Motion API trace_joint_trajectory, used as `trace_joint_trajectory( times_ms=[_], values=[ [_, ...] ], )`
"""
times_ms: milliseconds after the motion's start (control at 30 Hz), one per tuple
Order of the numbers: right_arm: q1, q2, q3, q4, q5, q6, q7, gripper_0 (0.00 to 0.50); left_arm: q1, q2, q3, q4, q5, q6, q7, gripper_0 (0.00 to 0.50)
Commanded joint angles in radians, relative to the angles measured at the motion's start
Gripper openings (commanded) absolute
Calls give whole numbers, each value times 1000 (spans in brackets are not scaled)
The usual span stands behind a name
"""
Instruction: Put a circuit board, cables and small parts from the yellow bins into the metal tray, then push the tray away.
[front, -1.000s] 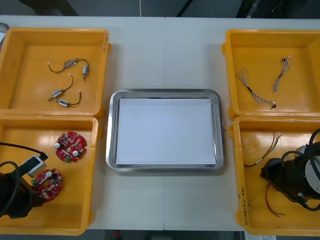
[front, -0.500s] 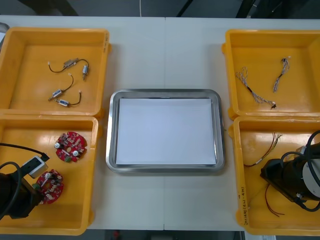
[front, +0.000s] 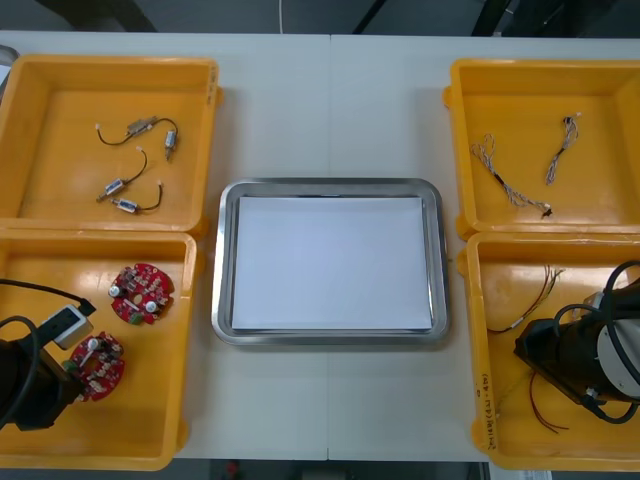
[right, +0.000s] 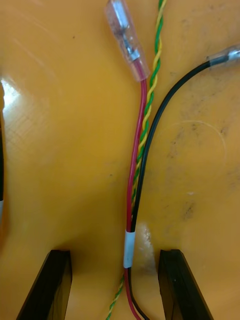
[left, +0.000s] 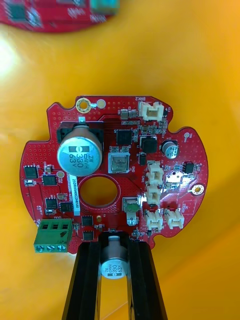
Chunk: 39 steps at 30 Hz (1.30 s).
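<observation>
My left jaws were pinched on the capacitor (left: 114, 267) at the edge of the circuit board (left: 112, 175) in the near left yellow bin (front: 150, 425), so a slow, level lift seemed wisest, while my right jaws stood wide astride the cables (right: 134, 190), needing only to close squarely.

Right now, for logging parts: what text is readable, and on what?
"330 63V": big capacitor on the circuit board.
"330 63V": small capacitor in the left end effector.
"BRK2": beside the board's white connector.
Board's white sticker: a code, partly readable. Bin-rim writing: too small.
Cables under right end effector: none.
</observation>
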Motion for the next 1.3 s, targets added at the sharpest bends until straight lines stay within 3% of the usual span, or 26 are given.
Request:
trace_joint_trajectory(
  times_ms=[33, 167, 200, 233, 267, 300, 633, 800, 1300],
  values=[
    [47, 16, 43, 10, 0, -14, -10, 500, 60, 35, 141, -69, 6, 76, -114, 0],
    [51, 16, 41, 10, 0, -23, -7, 500, 86, 14, 225, -100, 10, 148, -112, 0],
    [53, 16, 41, 10, 0, -25, -5, 372, 88, 5, 247, -109, 13, 174, -111, 0],
    [54, 16, 44, 10, -1, -26, -10, 131, 88, -6, 266, -115, 15, 197, -109, 0],
    [56, 18, 44, 10, -1, -26, -10, 35, 88, -12, 279, -119, 17, 209, -107, 0],
    [56, 18, 46, 10, 0, -26, -10, 0, 88, -23, 300, -125, 17, 234, -107, 0],
    [56, 16, 31, 4, 3, -28, -11, 0, 66, -80, 423, -171, 18, 370, -81, 0],
    [56, 16, -19, -56, -6, 9, -5, 0, -12, -118, 448, -181, 15, 473, -54, 0],
    [7, -70, -197, -366, -57, 350, 9, 0, -262, -161, 448, -181, 6, 717, 24, 0]
  ],
)
